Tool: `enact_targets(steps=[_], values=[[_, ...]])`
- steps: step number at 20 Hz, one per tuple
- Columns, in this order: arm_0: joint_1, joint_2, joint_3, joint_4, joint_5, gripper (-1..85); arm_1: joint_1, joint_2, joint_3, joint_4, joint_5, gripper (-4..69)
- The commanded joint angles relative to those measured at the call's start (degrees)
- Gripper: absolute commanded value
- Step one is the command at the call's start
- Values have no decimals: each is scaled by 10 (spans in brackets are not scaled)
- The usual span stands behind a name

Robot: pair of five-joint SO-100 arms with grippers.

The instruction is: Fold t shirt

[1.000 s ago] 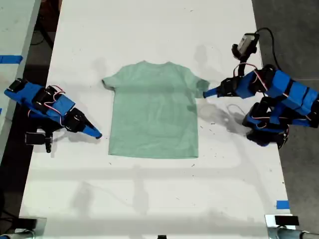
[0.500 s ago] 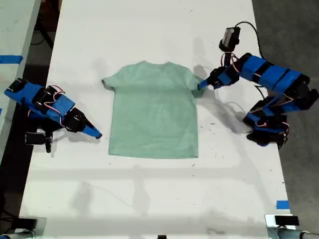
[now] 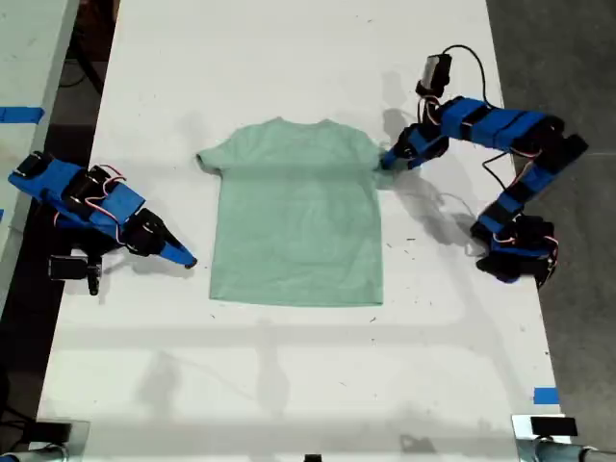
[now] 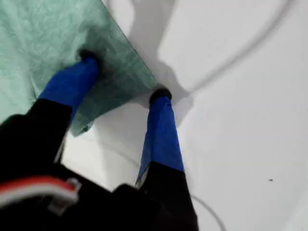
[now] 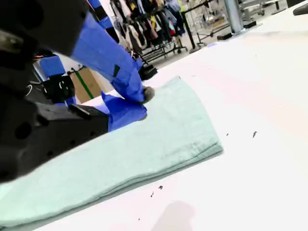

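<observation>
Fingers of our first gripper (image 4: 122,79) stand spread at the shirt's (image 3: 296,214) sleeve, one on the cloth, the other on the table (image 3: 289,375) just beside its hem. Our second gripper (image 3: 186,258) looks nearly closed, empty, near the shirt's other side. We see the shirt flat mid-table.

Lab/workshop: white bench (image 3: 289,385) w/ blue tape marks (image 3: 545,396), clothes racks (image 5: 144,19) behind.
</observation>
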Motion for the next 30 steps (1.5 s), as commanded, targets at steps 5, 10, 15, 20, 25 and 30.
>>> enact_targets(steps=[5, 10, 15, 20, 25, 30], values=[[3, 0, 22, 0, 3, -1, -5, 137, -34, 40, 19, 18], [3, 0, 22, 0, 3, -1, -69, 272, -109, 69, 42, 18], [3, 0, 22, 0, 3, -1, -263, 138, -300, 45, 39, 18], [3, 0, 22, 0, 3, -1, -361, 16, -381, 23, 37, 370], [2, 0, 22, 0, 3, -1, -257, 190, -410, 151, 33, 333], [2, 0, 22, 0, 3, -1, -299, 537, -91, 156, 109, -4]])
